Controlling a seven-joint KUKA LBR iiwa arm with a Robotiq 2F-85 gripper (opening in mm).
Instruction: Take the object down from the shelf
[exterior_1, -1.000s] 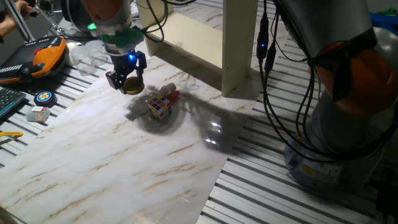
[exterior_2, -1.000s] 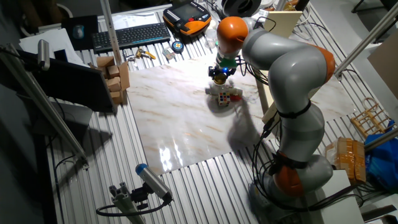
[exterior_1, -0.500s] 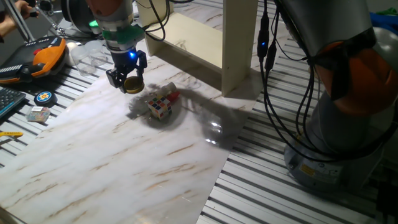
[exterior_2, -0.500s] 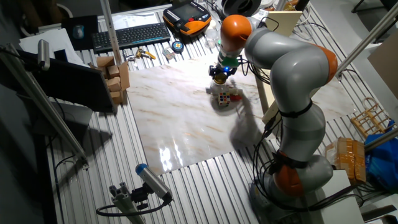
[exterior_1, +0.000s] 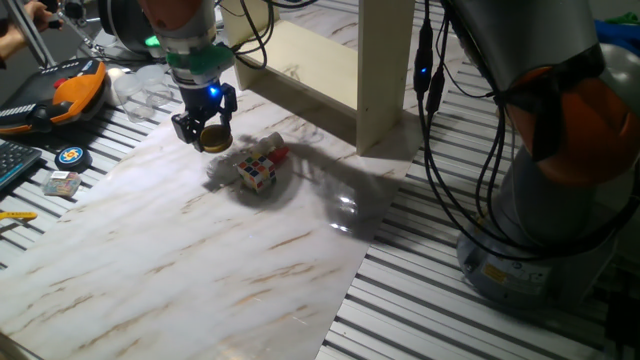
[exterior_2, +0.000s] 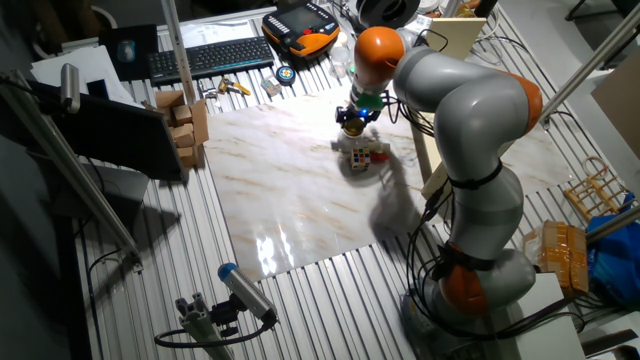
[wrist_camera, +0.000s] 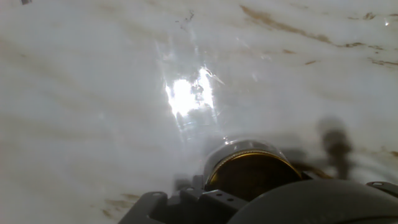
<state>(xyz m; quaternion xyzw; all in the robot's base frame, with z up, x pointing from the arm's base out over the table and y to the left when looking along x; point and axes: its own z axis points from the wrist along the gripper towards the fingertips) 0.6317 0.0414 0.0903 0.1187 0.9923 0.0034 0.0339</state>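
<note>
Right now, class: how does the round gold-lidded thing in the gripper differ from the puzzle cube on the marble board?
The gold-lidded jar is round and stands on the board, its lid in the gripper; the puzzle cube is square-faced, multicoloured and rests on the marble board, free of the fingers. Both are small and sit near the shelf.

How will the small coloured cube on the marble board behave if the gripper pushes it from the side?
The cube looks rigid and probably light, so it should slide, not bend. Its flat faces make rolling unlikely. The marble board is glossy, so it may skid easily, and the red object right beside it could be pushed along.
</note>
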